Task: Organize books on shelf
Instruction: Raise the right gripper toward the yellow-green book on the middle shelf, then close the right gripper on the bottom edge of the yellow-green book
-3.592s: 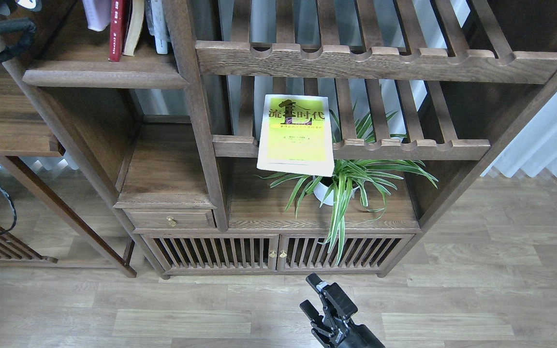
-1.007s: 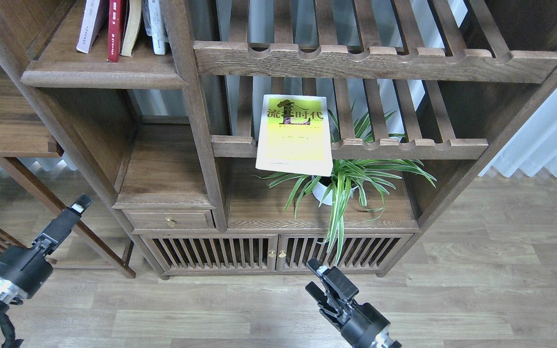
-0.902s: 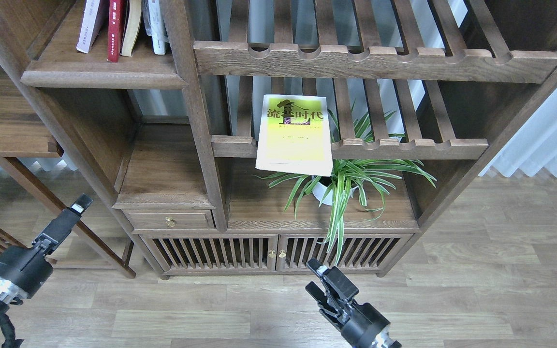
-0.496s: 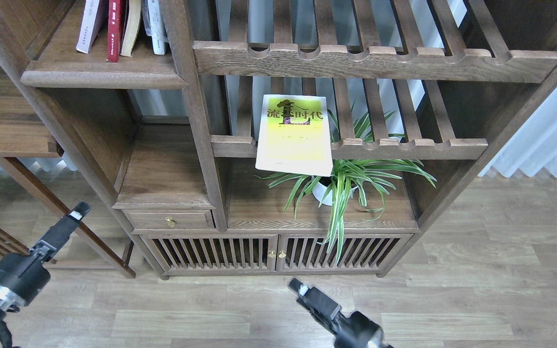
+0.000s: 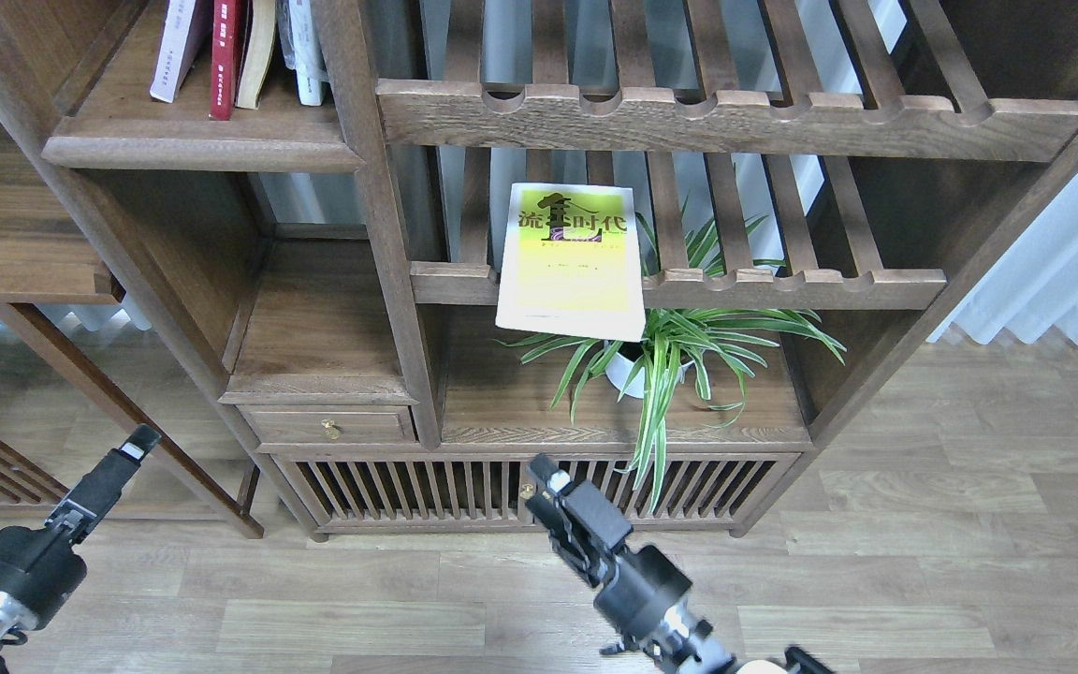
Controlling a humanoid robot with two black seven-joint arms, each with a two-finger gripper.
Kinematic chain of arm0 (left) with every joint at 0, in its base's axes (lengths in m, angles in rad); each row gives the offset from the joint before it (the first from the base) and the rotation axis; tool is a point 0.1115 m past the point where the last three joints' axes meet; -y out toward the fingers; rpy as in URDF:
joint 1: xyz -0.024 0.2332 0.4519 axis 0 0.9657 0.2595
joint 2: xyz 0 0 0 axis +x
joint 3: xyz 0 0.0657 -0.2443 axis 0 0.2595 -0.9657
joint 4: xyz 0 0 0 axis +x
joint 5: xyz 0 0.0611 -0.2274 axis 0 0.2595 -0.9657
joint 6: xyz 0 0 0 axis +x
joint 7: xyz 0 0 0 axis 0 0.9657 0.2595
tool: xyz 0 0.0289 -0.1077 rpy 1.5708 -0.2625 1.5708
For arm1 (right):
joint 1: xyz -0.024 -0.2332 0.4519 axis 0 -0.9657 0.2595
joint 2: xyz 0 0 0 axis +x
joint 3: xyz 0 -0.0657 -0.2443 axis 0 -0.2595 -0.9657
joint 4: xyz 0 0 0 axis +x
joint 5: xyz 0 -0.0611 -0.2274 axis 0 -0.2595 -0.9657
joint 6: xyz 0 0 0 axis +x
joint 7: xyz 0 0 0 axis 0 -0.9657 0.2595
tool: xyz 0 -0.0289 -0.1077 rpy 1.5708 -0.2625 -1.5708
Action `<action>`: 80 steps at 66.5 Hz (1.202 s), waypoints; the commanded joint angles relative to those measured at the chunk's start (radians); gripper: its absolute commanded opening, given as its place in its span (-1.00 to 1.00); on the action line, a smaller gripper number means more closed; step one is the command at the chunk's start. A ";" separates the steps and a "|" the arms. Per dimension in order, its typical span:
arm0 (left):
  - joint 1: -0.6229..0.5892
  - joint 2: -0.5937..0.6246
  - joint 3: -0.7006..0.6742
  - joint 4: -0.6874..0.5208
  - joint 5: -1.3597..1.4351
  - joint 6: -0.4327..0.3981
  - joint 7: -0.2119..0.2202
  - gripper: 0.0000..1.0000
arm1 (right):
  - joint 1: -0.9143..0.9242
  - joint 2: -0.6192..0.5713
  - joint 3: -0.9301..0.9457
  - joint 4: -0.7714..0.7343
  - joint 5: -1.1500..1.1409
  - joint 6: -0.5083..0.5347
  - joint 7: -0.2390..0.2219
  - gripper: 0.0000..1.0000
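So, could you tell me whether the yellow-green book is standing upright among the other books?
No, the yellow-green book lies flat on the slatted rack, overhanging the front rail above the plant.

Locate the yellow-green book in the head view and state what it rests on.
The yellow-green book lies flat near the centre of the head view, on the lower slatted rack, overhanging its front rail just above the potted plant.

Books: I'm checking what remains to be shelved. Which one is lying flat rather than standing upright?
The yellow-green book, lying cover-up on the slatted rack, overhanging its front rail. The other books stand on the plank shelf.
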 commanded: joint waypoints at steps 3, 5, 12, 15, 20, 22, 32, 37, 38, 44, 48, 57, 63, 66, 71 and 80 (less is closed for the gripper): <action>-0.001 0.000 -0.009 0.010 -0.001 0.000 0.000 0.89 | 0.033 0.000 -0.034 -0.001 0.008 -0.074 -0.003 0.97; -0.001 0.000 -0.009 0.016 -0.001 0.000 0.000 0.89 | 0.042 0.000 -0.046 -0.001 0.008 -0.087 -0.003 0.97; -0.005 -0.002 -0.009 0.029 -0.001 0.000 0.000 0.90 | 0.090 0.000 -0.067 -0.010 0.008 -0.137 -0.001 0.97; -0.007 -0.002 -0.009 0.034 -0.003 0.000 0.000 0.90 | 0.106 0.000 -0.069 -0.021 0.008 -0.152 -0.001 0.98; -0.007 -0.002 -0.011 0.037 -0.003 0.000 0.000 0.92 | 0.156 0.000 -0.067 -0.061 0.010 -0.169 0.000 0.97; -0.007 -0.002 -0.011 0.039 -0.003 0.000 -0.001 0.92 | 0.175 0.000 -0.066 -0.082 0.010 -0.169 0.000 0.98; -0.007 -0.003 -0.011 0.042 -0.003 0.000 -0.001 0.92 | 0.246 0.000 -0.060 -0.141 0.008 -0.174 0.003 0.97; -0.007 -0.002 -0.012 0.042 -0.003 0.000 -0.001 0.92 | 0.269 0.000 -0.057 -0.153 0.007 -0.174 0.003 0.98; -0.007 -0.002 -0.012 0.042 -0.003 0.000 -0.001 0.92 | 0.272 0.000 -0.057 -0.154 0.007 -0.174 0.003 0.97; -0.007 -0.002 -0.014 0.042 -0.003 0.000 -0.001 0.92 | 0.286 0.000 -0.057 -0.170 0.007 -0.174 0.003 0.97; -0.007 -0.002 -0.014 0.042 -0.003 0.000 0.000 0.92 | 0.295 0.000 -0.055 -0.171 0.007 -0.177 0.002 0.97; -0.007 -0.003 -0.014 0.042 -0.003 0.000 0.000 0.92 | 0.303 0.000 -0.052 -0.171 0.011 -0.223 0.002 0.97; -0.008 -0.003 -0.014 0.043 -0.003 0.000 0.000 0.92 | 0.321 0.000 -0.052 -0.174 0.037 -0.266 0.003 0.97; -0.008 -0.003 -0.014 0.043 -0.001 0.000 0.000 0.92 | 0.335 0.000 -0.050 -0.182 0.057 -0.281 0.003 0.97; -0.011 -0.008 -0.014 0.046 -0.001 0.000 0.000 0.92 | 0.366 0.000 -0.040 -0.199 0.097 -0.303 0.003 0.97; -0.015 -0.009 -0.014 0.052 -0.001 0.000 0.000 0.92 | 0.406 0.000 -0.011 -0.225 0.143 -0.350 0.003 0.97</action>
